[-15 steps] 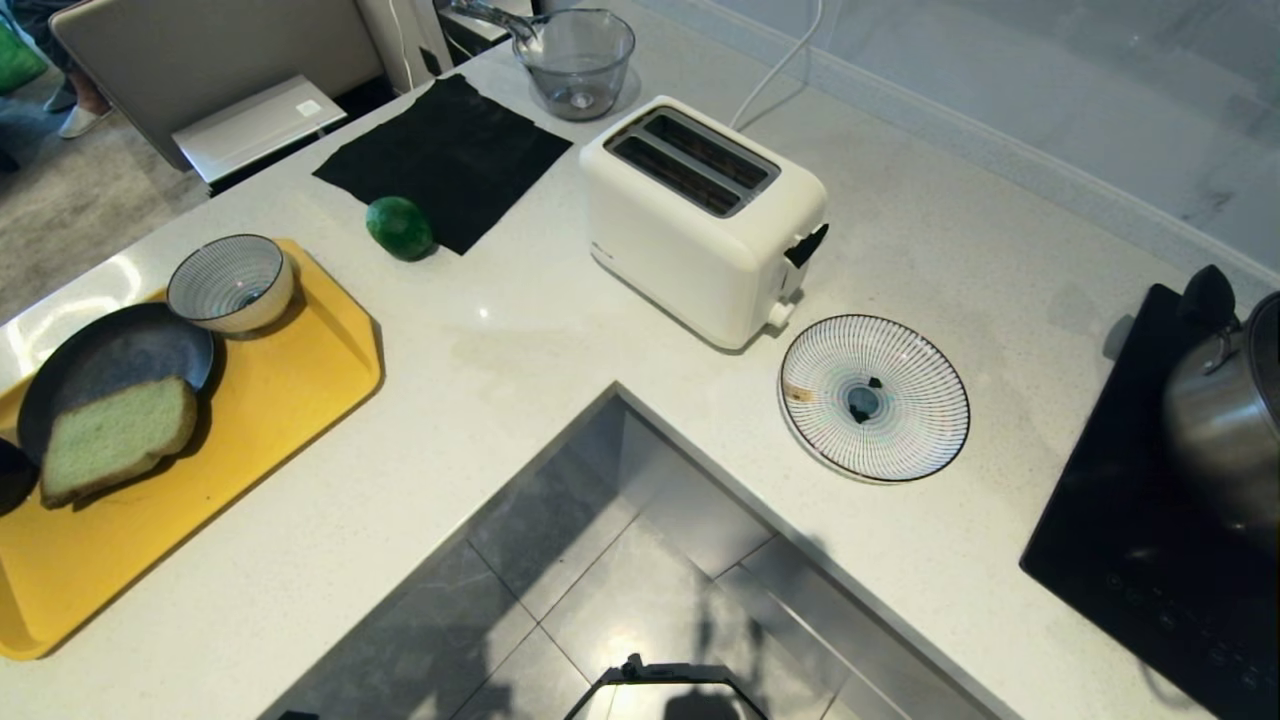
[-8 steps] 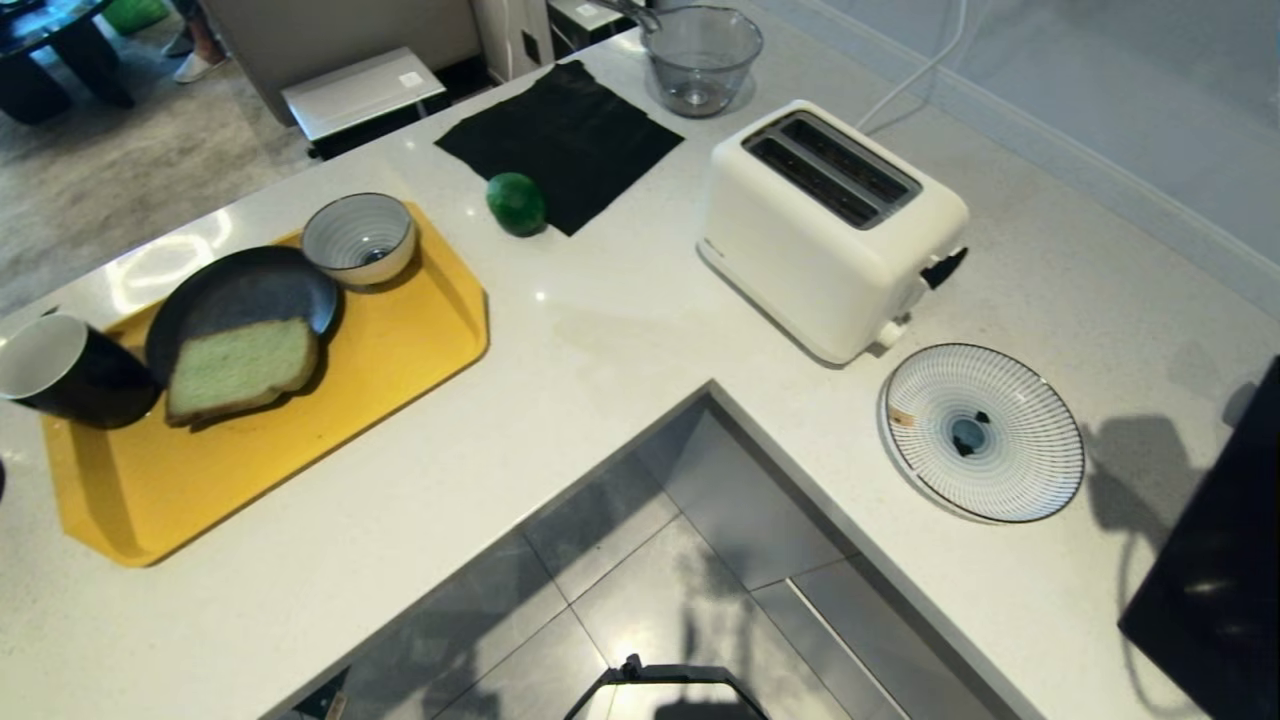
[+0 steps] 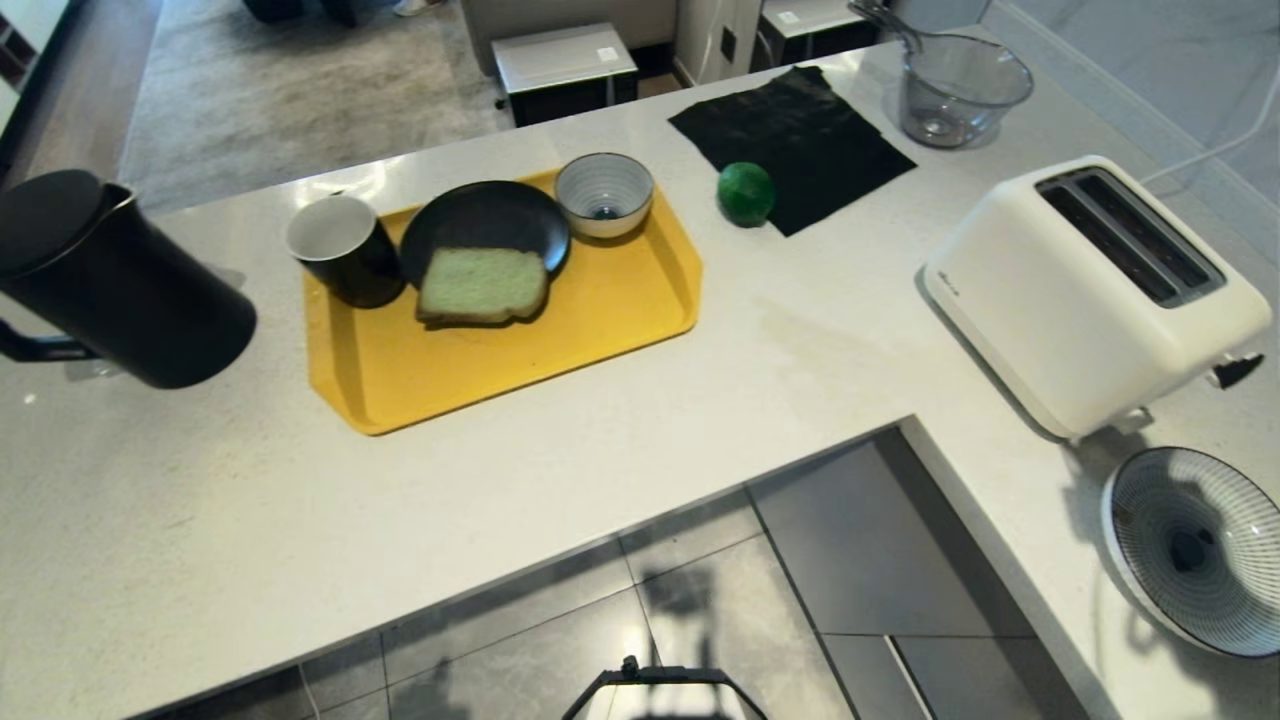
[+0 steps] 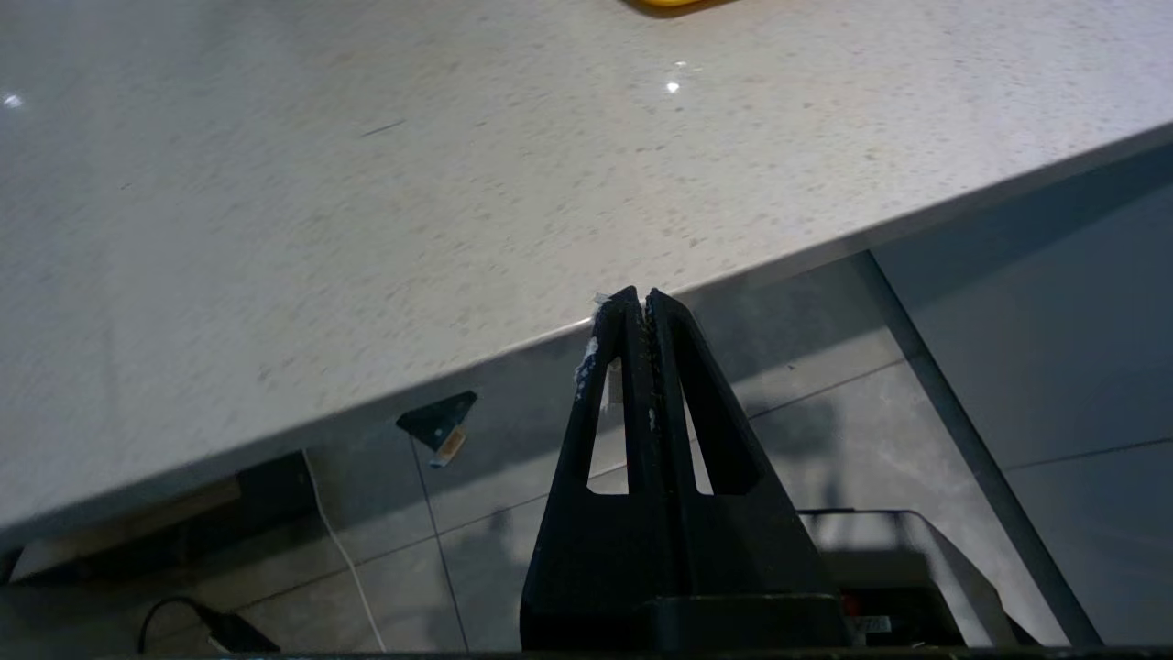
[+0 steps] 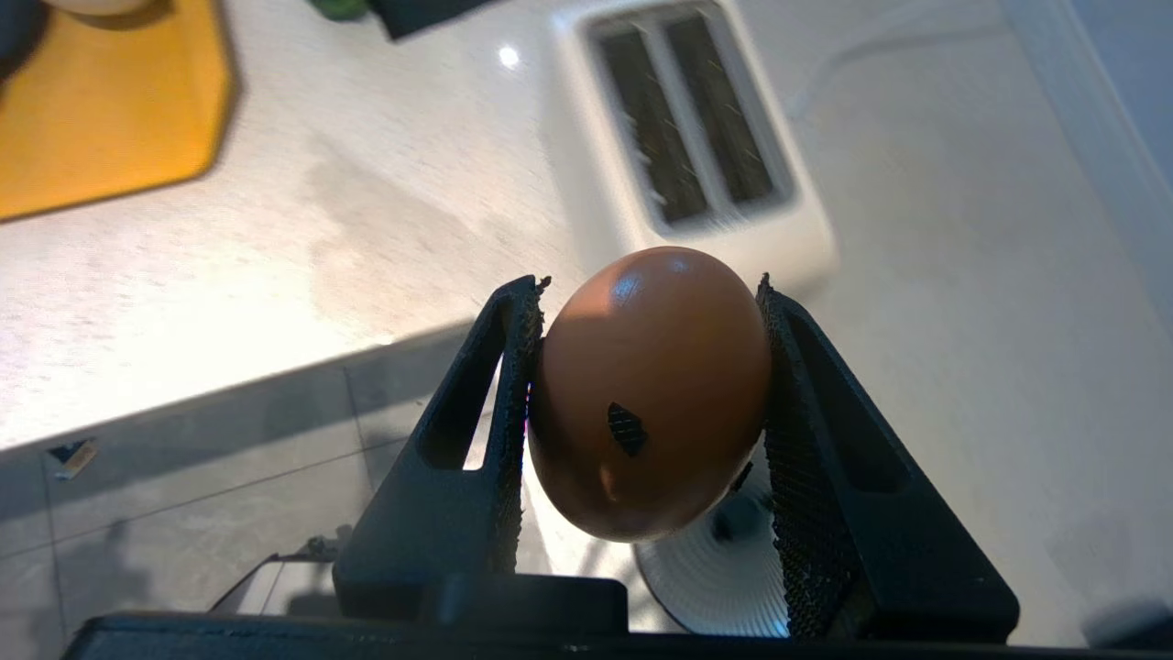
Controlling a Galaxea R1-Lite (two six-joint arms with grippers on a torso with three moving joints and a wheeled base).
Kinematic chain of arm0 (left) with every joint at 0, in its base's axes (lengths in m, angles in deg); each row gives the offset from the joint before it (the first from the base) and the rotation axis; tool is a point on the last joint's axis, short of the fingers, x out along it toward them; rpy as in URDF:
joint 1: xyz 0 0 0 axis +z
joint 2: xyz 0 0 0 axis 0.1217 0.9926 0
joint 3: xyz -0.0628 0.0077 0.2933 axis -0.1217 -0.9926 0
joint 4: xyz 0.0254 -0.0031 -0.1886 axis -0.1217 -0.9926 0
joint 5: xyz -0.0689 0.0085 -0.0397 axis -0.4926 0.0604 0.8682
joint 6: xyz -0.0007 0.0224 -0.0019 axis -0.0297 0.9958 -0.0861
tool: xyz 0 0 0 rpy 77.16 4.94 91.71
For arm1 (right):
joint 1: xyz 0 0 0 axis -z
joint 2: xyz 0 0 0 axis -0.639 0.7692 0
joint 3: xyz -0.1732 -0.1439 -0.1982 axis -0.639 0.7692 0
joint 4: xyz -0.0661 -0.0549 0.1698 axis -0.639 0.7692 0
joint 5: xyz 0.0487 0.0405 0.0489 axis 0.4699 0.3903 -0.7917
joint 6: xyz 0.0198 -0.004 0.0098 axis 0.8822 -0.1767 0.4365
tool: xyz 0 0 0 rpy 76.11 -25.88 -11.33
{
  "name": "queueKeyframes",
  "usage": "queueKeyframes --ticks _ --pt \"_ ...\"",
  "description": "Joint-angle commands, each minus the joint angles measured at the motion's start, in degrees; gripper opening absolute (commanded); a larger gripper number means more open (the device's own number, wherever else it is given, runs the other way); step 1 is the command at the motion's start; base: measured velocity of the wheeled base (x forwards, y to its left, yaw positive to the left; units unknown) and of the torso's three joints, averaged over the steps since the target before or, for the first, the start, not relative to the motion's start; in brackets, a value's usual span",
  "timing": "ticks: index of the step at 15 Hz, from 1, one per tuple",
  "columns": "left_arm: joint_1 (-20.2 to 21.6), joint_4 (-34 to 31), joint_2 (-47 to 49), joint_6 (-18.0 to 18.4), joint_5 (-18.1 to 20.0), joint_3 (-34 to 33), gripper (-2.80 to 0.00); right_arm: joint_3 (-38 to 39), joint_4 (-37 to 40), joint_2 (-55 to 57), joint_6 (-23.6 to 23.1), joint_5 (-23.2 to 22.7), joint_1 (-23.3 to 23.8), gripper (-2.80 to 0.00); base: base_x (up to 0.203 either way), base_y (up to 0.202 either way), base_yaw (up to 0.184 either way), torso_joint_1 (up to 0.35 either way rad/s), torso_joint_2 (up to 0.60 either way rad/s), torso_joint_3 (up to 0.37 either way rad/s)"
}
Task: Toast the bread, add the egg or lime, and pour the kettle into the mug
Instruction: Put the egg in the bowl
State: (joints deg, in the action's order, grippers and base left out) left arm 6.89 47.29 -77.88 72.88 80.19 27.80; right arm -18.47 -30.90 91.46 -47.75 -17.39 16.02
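My right gripper is shut on the brown egg, held in the air over the counter corner, with the white toaster beyond it. Neither arm shows in the head view. There the bread leans on a black plate on the yellow tray, beside the black mug. The black kettle stands at the far left. The lime lies by a black cloth. My left gripper is shut and empty, low by the counter's edge.
A striped bowl sits on the tray's far corner. A striped plate lies at the right, in front of the toaster. A clear glass jug stands at the back. The counter wraps around a tiled floor gap.
The whole head view has swung to the left: toaster and striped plate slid right, tray came to the middle, mug and kettle entered, the cooktop and pot left. Nothing on the counter moved.
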Motion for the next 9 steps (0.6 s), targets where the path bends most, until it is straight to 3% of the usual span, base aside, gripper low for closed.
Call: queueKeyframes --ticks 1,6,9 --pt "0.0 0.1 0.0 0.0 0.0 -0.9 -2.80 0.1 0.1 0.1 0.0 0.2 0.0 -2.80 0.001 -0.004 0.179 -0.001 0.00 0.002" --pt "0.0 0.1 0.0 0.0 0.0 -0.9 -2.80 0.1 0.1 0.1 0.0 0.2 0.0 -2.80 0.000 -0.009 0.167 0.001 0.00 0.005" --pt "0.0 0.1 0.0 0.0 0.0 -0.9 -2.80 0.2 0.0 0.1 0.1 0.1 0.0 -2.80 0.001 -0.001 0.061 0.001 0.00 0.001"
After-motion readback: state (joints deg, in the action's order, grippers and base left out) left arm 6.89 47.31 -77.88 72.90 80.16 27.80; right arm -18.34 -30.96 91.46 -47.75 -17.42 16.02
